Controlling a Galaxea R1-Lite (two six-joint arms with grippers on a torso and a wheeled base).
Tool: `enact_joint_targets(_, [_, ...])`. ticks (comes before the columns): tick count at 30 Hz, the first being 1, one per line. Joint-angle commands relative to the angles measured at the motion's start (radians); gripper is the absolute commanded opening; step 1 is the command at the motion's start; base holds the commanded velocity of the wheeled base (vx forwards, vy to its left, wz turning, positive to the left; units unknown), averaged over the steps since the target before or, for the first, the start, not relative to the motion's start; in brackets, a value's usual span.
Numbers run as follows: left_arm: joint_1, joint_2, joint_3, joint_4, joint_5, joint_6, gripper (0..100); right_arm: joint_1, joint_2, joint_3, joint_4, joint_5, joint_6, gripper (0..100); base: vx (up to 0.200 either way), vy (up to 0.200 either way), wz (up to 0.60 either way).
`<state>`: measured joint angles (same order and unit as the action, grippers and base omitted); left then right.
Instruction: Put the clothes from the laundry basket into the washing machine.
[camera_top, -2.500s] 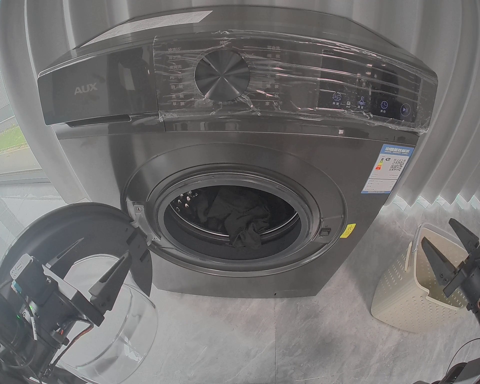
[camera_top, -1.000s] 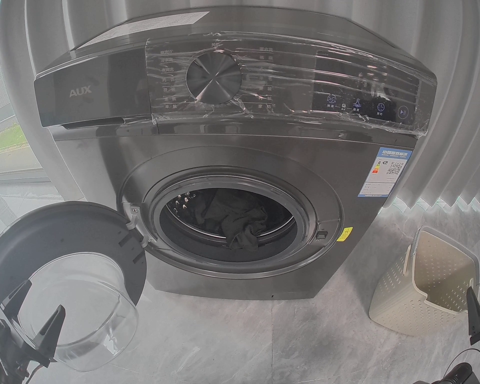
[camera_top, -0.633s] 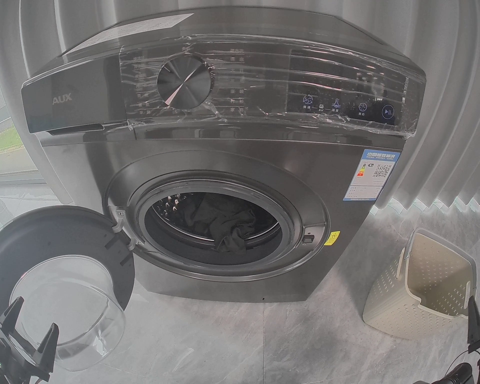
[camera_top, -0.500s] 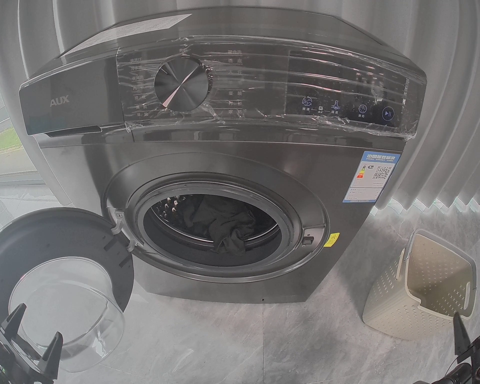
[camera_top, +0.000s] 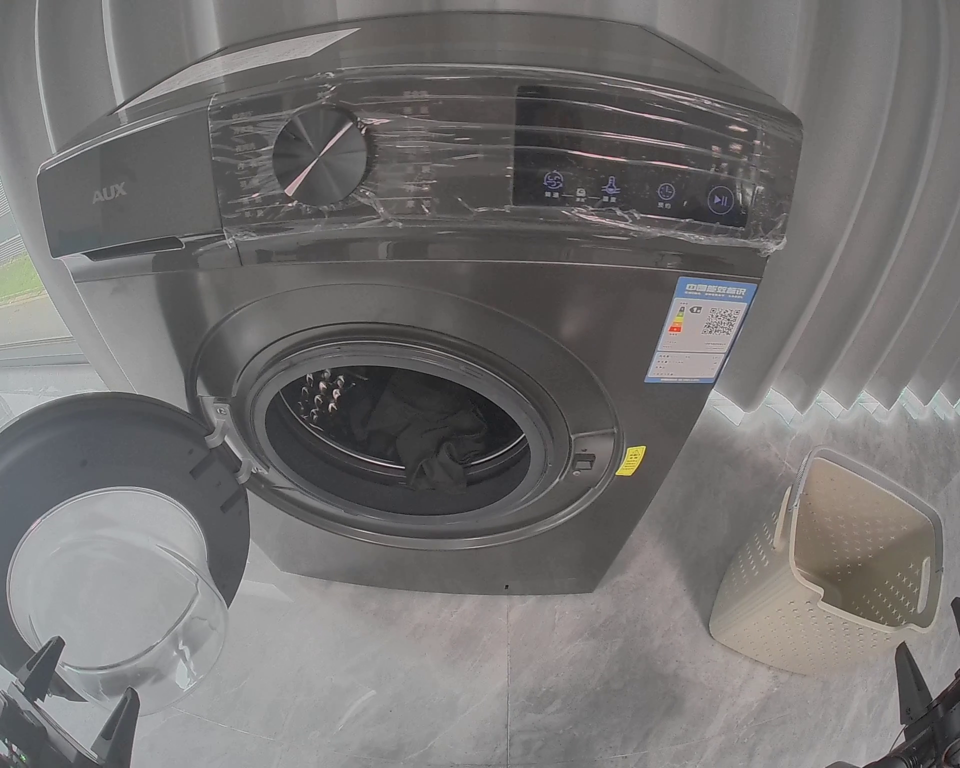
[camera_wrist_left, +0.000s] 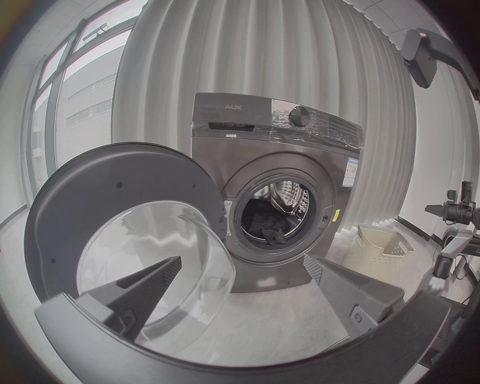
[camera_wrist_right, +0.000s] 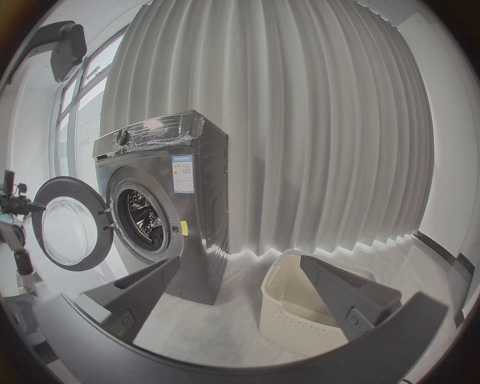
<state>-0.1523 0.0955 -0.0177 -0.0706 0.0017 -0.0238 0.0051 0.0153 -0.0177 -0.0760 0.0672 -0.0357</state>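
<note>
Clothes (camera_top: 425, 440) sit dark, hard to tell apart, in the washing machine (camera_top: 450, 290); left hand (camera_wrist_left: 242, 259) and right hand (camera_wrist_right: 239, 260) gape empty.

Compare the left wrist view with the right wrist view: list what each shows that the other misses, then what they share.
Left wrist alone: the left gripper close up, open, and a straight look into the drum at the dark clothes. Right wrist alone: the right gripper close up, open, and the machine's side panel. Shared: the washing machine, its open door, the laundry basket, the curtain.
</note>
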Motion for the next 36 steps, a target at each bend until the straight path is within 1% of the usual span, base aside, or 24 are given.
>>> enact_joint_targets(1, [0.0, -0.002, 0.018, 0.0, -0.006, 0.007, 100, 0.001, -0.011, 0.018, 0.001, -0.032, 0.028, 100, 0.0, 0.0, 0.0])
enact_joint_targets(3, [0.0, -0.002, 0.018, 0.0, -0.014, 0.015, 100, -0.001, -0.009, 0.018, 0.002, -0.093, 0.048, 100, 0.0, 0.0, 0.0])
enact_joint_targets(5, [0.0, -0.002, 0.018, 0.0, -0.019, 0.015, 100, -0.001, -0.009, 0.018, 0.004, -0.127, 0.059, 100, -0.1, 0.0, 0.0])
enact_joint_targets(6, [0.0, -0.002, 0.018, 0.0, -0.019, 0.01, 100, -0.001, -0.009, 0.018, 0.004, -0.127, 0.059, 100, -0.2, 0.0, 0.0])
enact_joint_targets(9, [-0.001, -0.002, 0.018, 0.0, -0.017, 0.002, 100, -0.002, -0.011, 0.018, 0.005, -0.096, 0.048, 100, -0.2, 0.0, 0.0])
enact_joint_targets(10, [-0.001, -0.002, 0.018, 0.0, -0.016, -0.016, 100, -0.002, -0.011, 0.018, 0.005, -0.049, 0.043, 100, 0.0, 0.0, 0.0])
enact_joint_targets(11, [-0.001, -0.002, 0.018, 0.0, -0.016, -0.016, 100, -0.002, -0.011, 0.018, 0.005, -0.049, 0.043, 100, 0.0, 0.0, 0.0])
enact_joint_targets(12, [-0.001, -0.002, 0.018, 0.0, -0.014, -0.042, 100, -0.002, -0.011, 0.018, 0.005, -0.015, 0.039, 100, 0.0, 0.0, 0.0])
enact_joint_targets(14, [-0.001, -0.002, 0.018, 0.0, -0.008, -0.062, 100, -0.002, -0.011, 0.018, 0.005, -0.004, 0.031, 100, 0.0, 0.0, 0.0])
enact_joint_targets(18, [-0.001, -0.002, 0.018, -0.001, 0.012, -0.067, 100, -0.002, -0.009, 0.018, 0.005, -0.018, 0.036, 100, 0.0, 0.0, 0.0])
enact_joint_targets(20, [0.002, -0.002, 0.018, 0.002, 0.061, -0.068, 100, -0.002, -0.011, 0.018, 0.007, -0.041, 0.039, 100, 0.0, 0.0, 0.0])
enact_joint_targets(21, [0.02, 0.0, 0.018, 0.009, 0.103, -0.059, 100, -0.002, -0.011, 0.018, 0.007, -0.069, 0.034, 100, 0.0, 0.0, 0.0])
enact_joint_targets(23, [0.031, -0.002, 0.018, 0.011, 0.132, -0.051, 100, -0.002, -0.009, 0.018, 0.007, -0.089, 0.025, 100, 0.0, 0.0, 0.0])
enact_joint_targets(24, [0.031, -0.002, 0.018, 0.011, 0.13, -0.053, 100, -0.002, -0.011, 0.018, 0.007, -0.09, 0.023, 100, 0.0, 0.0, 0.0])
enact_joint_targets(26, [0.028, -0.002, 0.018, 0.017, 0.11, -0.073, 100, -0.002, -0.011, 0.018, 0.007, -0.107, 0.023, 100, 0.0, 0.0, 0.0])
enact_joint_targets(27, [0.028, -0.002, 0.018, 0.017, 0.11, -0.076, 100, -0.002, -0.011, 0.018, 0.005, -0.112, 0.027, 100, 0.0, 0.0, 0.0])
enact_joint_targets(28, [0.028, -0.002, 0.018, 0.017, 0.11, -0.068, 100, -0.002, -0.009, 0.018, 0.005, -0.107, 0.023, 100, 0.0, 0.0, 0.0])
enact_joint_targets(30, [0.028, -0.002, 0.018, 0.015, 0.118, -0.077, 100, -0.002, -0.011, 0.018, 0.005, -0.115, 0.02, 100, 0.0, 0.0, 0.0])
enact_joint_targets(31, [0.03, -0.002, 0.018, 0.014, 0.13, -0.071, 100, -0.002, -0.011, 0.018, 0.007, -0.115, 0.022, 100, 0.0, 0.0, 0.0])
enact_joint_targets(32, [0.03, -0.002, 0.018, 0.009, 0.187, -0.057, 100, -0.002, -0.009, 0.018, 0.007, -0.107, 0.022, 100, 0.0, 0.0, 0.0])
enact_joint_targets(33, [0.03, -0.002, 0.018, 0.009, 0.256, -0.05, 100, -0.002, -0.011, 0.018, 0.005, -0.106, 0.019, 100, 0.0, 0.0, 0.0])
enact_joint_targets(34, [0.031, -0.002, 0.016, 0.012, 0.35, -0.033, 100, -0.002, -0.011, 0.018, 0.005, -0.107, 0.014, 100, 0.0, 0.0, 0.0])
enact_joint_targets(35, [0.036, 0.0, 0.016, 0.017, 0.373, -0.024, 100, -0.002, -0.009, 0.018, 0.005, -0.11, 0.014, 100, 0.0, 0.0, 0.0])
enact_joint_targets(36, [0.042, 0.0, 0.015, 0.018, 0.371, -0.015, 100, -0.002, -0.011, 0.018, 0.007, -0.113, 0.016, 100, 0.0, 0.0, 0.0])
